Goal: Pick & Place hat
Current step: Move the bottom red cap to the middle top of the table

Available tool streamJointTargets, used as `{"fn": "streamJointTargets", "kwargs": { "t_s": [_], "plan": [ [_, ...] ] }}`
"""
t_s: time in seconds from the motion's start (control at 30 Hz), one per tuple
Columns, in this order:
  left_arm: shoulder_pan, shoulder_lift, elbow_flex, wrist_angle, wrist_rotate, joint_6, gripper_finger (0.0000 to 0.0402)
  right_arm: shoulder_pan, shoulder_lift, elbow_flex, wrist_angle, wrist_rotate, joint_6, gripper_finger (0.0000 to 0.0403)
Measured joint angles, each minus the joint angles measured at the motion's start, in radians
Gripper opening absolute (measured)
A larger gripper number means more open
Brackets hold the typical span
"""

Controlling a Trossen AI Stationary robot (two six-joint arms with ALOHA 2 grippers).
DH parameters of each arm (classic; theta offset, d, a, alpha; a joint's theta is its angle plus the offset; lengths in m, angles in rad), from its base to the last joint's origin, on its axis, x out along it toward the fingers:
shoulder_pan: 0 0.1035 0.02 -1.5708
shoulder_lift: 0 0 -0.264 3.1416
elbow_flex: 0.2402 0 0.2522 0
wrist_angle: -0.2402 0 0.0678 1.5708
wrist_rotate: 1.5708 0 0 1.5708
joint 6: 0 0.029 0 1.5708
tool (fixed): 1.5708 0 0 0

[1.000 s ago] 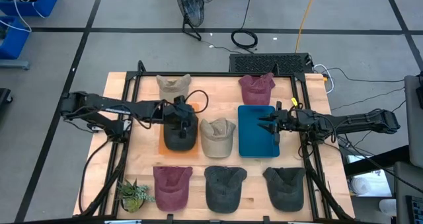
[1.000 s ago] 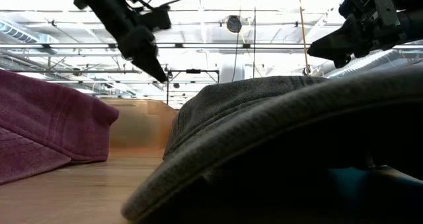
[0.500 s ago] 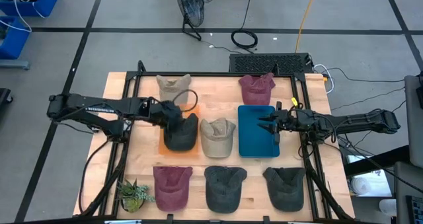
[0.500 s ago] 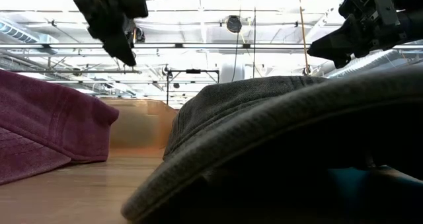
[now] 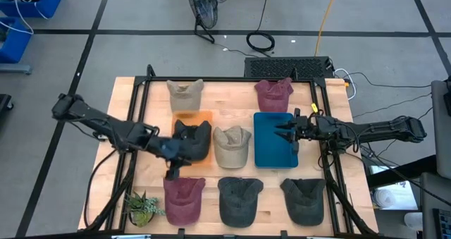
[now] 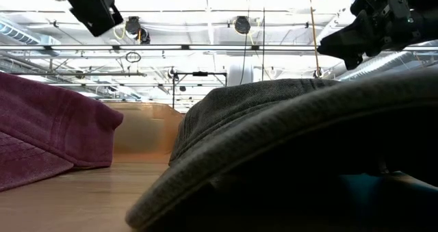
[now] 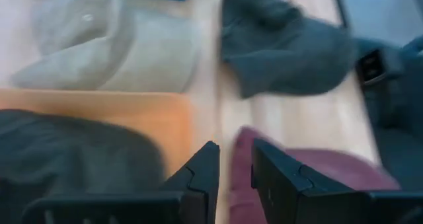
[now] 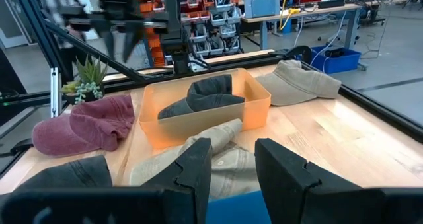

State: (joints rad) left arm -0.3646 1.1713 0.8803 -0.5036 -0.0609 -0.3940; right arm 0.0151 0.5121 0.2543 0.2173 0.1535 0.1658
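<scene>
A dark hat (image 5: 192,142) lies crown-up in the orange tray (image 5: 202,118), also seen in the right wrist view as the dark hat (image 8: 206,94). My left gripper (image 5: 173,171) hangs open above the table between the tray's near edge and a maroon hat (image 5: 183,199), touching nothing; its own view shows the left gripper (image 7: 234,161) over that maroon hat (image 7: 317,174). My right gripper (image 5: 280,132) waits open over the blue tray (image 5: 273,154), right gripper (image 8: 231,159) facing the orange tray (image 8: 198,121).
Loose hats lie around: tan (image 5: 185,92) and maroon (image 5: 273,92) at the far side, beige (image 5: 232,146) between the trays, two dark grey (image 5: 238,200) (image 5: 304,200) along the near edge. A potted plant (image 5: 144,207) stands at the near-left corner.
My left gripper has drawn away from the dark hat in the orange tray, rising and swinging toward the table's near edge, and now hangs above the maroon hat's far side. The dark hat stays in the tray.
</scene>
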Motion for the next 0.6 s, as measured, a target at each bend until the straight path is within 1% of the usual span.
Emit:
{"fn": "streamJointTargets", "kwargs": {
  "t_s": [0.13, 0.27, 0.33, 0.47, 0.6],
  "plan": [
    [-0.083, 0.001, 0.000, 0.084, -0.021, -0.093, 0.0093, 0.000, 0.007, 0.000, -0.001, 0.000, 0.025, 0.0105],
    [-0.162, 0.001, 0.000, 0.116, -0.027, -0.156, 0.0099, 0.000, 0.017, 0.000, -0.001, 0.000, 0.032, 0.0105],
    [-0.196, 0.001, 0.000, 0.104, -0.069, -0.177, 0.0113, 0.000, 0.020, 0.000, -0.001, 0.000, 0.022, 0.0105],
    [-0.257, 0.006, 0.000, 0.068, -0.147, -0.220, 0.0153, -0.001, 0.021, 0.000, 0.006, 0.003, -0.040, 0.0105],
    [-0.286, 0.019, 0.000, 0.001, -0.152, -0.270, 0.0190, -0.003, 0.025, 0.000, 0.102, 0.045, -0.102, 0.0105]
  ]
}}
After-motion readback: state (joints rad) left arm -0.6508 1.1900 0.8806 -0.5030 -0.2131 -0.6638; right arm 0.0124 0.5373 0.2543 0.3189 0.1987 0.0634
